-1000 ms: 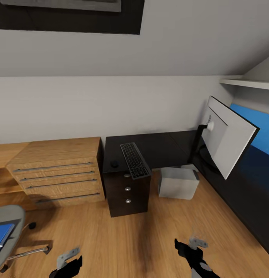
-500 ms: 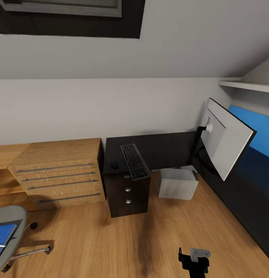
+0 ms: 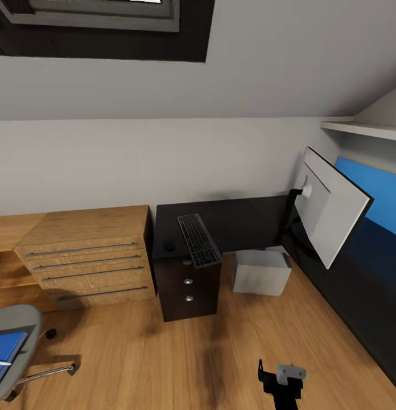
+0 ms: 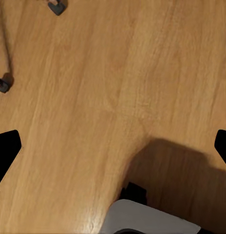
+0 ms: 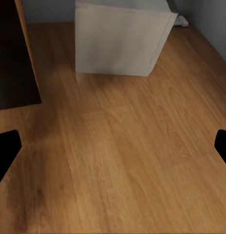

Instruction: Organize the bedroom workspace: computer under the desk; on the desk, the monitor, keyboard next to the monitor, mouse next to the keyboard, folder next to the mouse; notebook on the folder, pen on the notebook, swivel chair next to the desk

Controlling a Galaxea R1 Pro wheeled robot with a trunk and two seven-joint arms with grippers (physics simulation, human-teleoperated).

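The black desk point(image 3: 235, 216) stands in the corner. The keyboard point(image 3: 198, 239) lies on it, its near end jutting past the front edge, with the mouse point(image 3: 169, 245) just left of it. On the desk's right wing the monitor point(image 3: 329, 208) stands with its pale back to me. The computer point(image 3: 260, 272) point(image 5: 122, 41) sits on the floor under the desk. At far lower left is the swivel chair point(image 3: 19, 319), holding the blue folder point(image 3: 4, 348) and the pen point(image 3: 1, 362). The notebook is out of view. My right gripper point(image 3: 280, 380) point(image 5: 113, 151) and left gripper point(image 4: 113, 151) hang open above the floor.
A light wooden drawer cabinet point(image 3: 87, 250) adjoins the desk's left side. The dark drawer unit point(image 3: 189, 285) point(image 5: 13, 53) stands under the keyboard. A blue wall panel point(image 3: 374, 196) and a shelf point(image 3: 363, 128) are behind the monitor. Chair castors point(image 4: 57, 6) rest on the plank floor point(image 3: 164, 353).
The head view has tilted up a little. My left gripper has dropped out of that view's bottom edge and the right one sits lower. Desk items have not moved.
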